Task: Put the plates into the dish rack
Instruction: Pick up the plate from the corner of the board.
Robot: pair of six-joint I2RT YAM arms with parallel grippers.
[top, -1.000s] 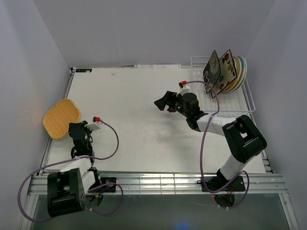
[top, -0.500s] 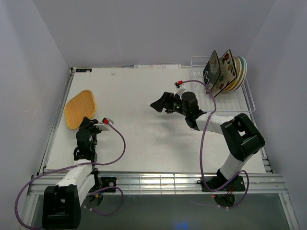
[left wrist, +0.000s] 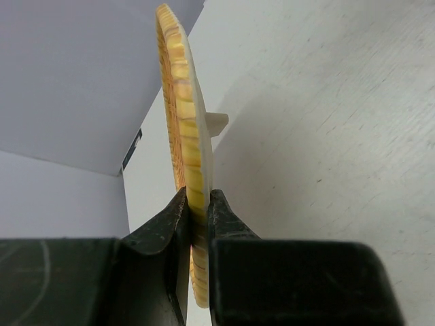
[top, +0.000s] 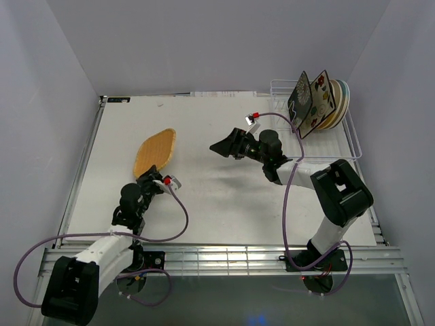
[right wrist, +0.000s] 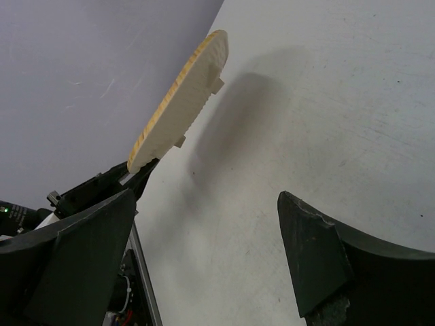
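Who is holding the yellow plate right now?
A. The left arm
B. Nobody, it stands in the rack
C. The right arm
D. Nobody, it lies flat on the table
A. The left end effector is pinched on the rim of the orange-yellow plate, which stands on edge, while the right end effector is open with nothing in it.

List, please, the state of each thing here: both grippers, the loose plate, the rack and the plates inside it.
Orange-yellow plate: lifted, on edge, gripped at its rim.
Left gripper: shut on the orange-yellow plate.
Right gripper: open, empty, pointing toward that plate.
Dish rack: partly loaded, at its far end.
Plates in the rack: standing on edge, leaning together.
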